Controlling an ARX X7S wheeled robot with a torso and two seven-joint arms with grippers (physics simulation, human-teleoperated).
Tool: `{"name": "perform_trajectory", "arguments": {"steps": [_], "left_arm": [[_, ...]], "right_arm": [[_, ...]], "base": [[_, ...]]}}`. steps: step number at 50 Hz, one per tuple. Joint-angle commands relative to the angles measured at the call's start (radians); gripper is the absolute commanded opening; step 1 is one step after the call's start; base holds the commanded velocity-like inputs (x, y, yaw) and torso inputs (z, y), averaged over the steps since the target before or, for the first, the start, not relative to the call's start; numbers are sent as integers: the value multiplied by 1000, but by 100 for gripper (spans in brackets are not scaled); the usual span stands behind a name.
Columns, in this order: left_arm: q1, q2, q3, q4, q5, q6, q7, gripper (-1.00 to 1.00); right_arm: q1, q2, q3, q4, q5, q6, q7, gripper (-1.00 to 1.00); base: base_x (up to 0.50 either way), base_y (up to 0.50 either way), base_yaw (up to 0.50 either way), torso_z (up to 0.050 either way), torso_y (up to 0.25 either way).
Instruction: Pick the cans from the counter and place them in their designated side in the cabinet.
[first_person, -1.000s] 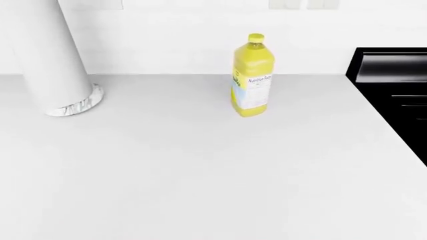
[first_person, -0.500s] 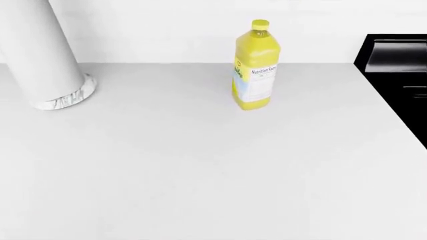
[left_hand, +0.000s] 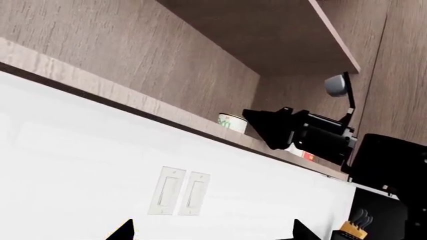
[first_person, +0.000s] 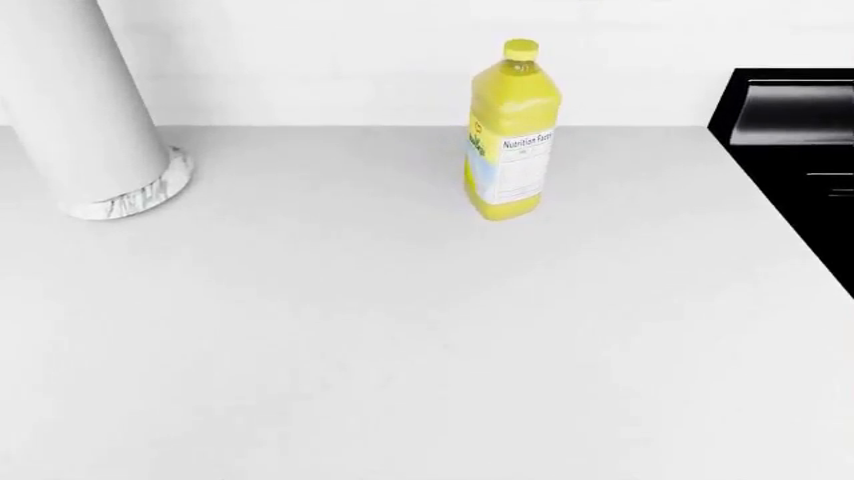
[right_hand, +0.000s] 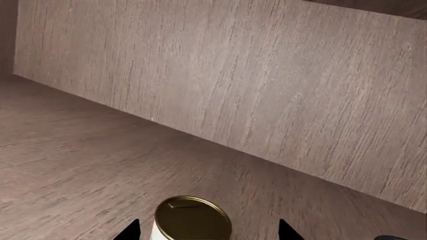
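A squat can (right_hand: 192, 218) with a gold-brown lid and white side stands upright on the wooden cabinet floor (right_hand: 73, 165). My right gripper (right_hand: 208, 231) is open around it, its fingertips (right_hand: 131, 231) standing clear of the can on both sides. In the left wrist view, a white can (left_hand: 231, 122) sits on the cabinet shelf (left_hand: 167, 107) at the tip of my right arm (left_hand: 313, 137). My left gripper (left_hand: 213, 232) is open and empty below the cabinet, facing the white wall. The head view shows the white counter (first_person: 400, 350) with no can and no gripper on it.
A yellow bottle (first_person: 511, 130) stands at the back of the counter, and a white paper-towel roll (first_person: 94, 120) at the far left. The black stove (first_person: 801, 160) borders the counter on the right. Wall switches (left_hand: 181, 191) and a knife block (left_hand: 353, 227) lie below the cabinet.
A second ago the bottle and roll sat lower in the head view, so the view has shifted. Nothing has changed over the last half second.
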Motion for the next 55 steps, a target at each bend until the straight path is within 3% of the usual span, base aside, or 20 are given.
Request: {"name": "perform_trajectory", "arguments": {"steps": [1,55], "left_arm": [[28,2,-13,6,18,3,15,100],[17,4,4,2,27,18,25,100]], "right_arm": [[0,0,0,0,0,0,0,100],[0,0,0,0,0,0,0,100]], "base": [[0,0,0,0,0],[-201,-15,0,0,0]]}}
